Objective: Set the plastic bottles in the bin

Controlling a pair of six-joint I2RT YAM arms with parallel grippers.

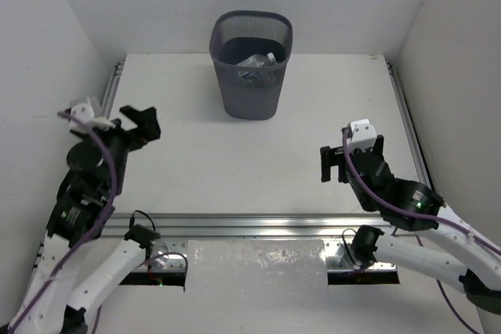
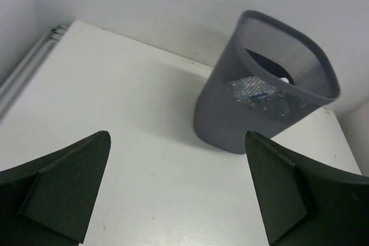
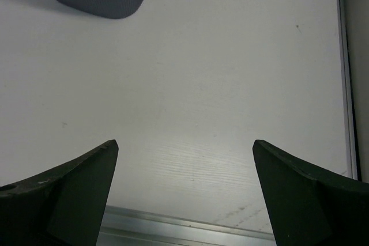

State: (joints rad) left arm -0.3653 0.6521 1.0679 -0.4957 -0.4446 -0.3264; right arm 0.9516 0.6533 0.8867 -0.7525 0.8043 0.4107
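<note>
While my claws hang over the near half of the table [image 1: 235, 158], just past the rail [image 1: 258, 224], both gape wide with nothing between the fingers. The left claw [image 1: 143, 121] sits by the left edge and the right claw [image 1: 332, 163] toward the right, with bare white board under each. Farther out, at the middle of the far edge, the bin [image 1: 250, 95] stands upright. Bottles [image 1: 257, 62] lie inside it (clear and crinkly, a bit of blue on one; I can't count them through the mesh).
</note>
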